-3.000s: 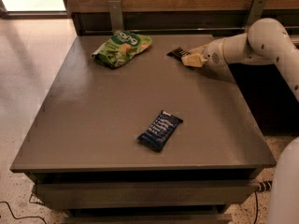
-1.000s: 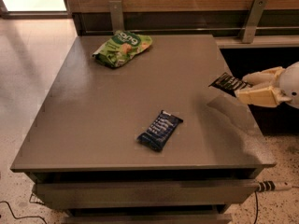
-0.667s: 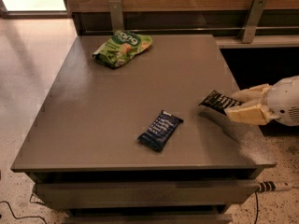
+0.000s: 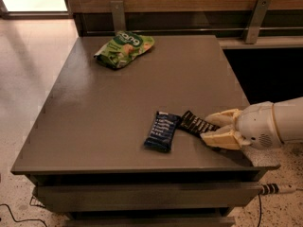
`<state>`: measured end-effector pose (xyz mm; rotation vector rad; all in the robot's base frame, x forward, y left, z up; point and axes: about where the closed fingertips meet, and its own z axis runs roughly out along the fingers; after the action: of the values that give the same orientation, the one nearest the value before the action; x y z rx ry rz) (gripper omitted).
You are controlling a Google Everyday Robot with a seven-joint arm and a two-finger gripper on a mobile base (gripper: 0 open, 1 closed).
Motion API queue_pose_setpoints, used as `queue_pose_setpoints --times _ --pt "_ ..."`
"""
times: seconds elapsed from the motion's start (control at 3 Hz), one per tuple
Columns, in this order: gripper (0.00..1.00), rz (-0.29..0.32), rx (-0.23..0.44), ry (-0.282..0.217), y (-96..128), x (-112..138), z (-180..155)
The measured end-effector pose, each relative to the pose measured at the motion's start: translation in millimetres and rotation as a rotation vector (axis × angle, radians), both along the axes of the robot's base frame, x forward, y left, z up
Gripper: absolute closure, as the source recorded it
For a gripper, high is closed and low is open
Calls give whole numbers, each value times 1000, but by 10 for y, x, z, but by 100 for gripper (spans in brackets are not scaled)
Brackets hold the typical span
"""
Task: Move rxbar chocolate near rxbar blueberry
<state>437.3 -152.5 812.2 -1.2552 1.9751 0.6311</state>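
The rxbar chocolate (image 4: 196,123), a slim black wrapper with white lettering, lies low at the table's front right. Its left end touches or almost touches the rxbar blueberry (image 4: 162,130), a dark navy wrapper lying flat near the front edge. My gripper (image 4: 216,127) reaches in from the right with its cream fingers (image 4: 221,139) closed around the black bar's right end. The white arm (image 4: 277,124) extends off the right side.
A green snack bag (image 4: 124,48) lies at the table's back left. The table's front edge (image 4: 142,170) is just below the bars, and its right edge is under the gripper. A wooden wall with metal brackets (image 4: 256,18) runs behind.
The gripper has carried the black bar from the back right, down along the right side and then left, bringing it low beside the blue bar. The blue bar has turned slightly, and the green bag has not moved.
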Motion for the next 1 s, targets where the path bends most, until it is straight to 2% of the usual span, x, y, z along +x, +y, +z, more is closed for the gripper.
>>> queue_pose_setpoints --times 1.0 --pt "31 1 -5 -1 20 4 29"
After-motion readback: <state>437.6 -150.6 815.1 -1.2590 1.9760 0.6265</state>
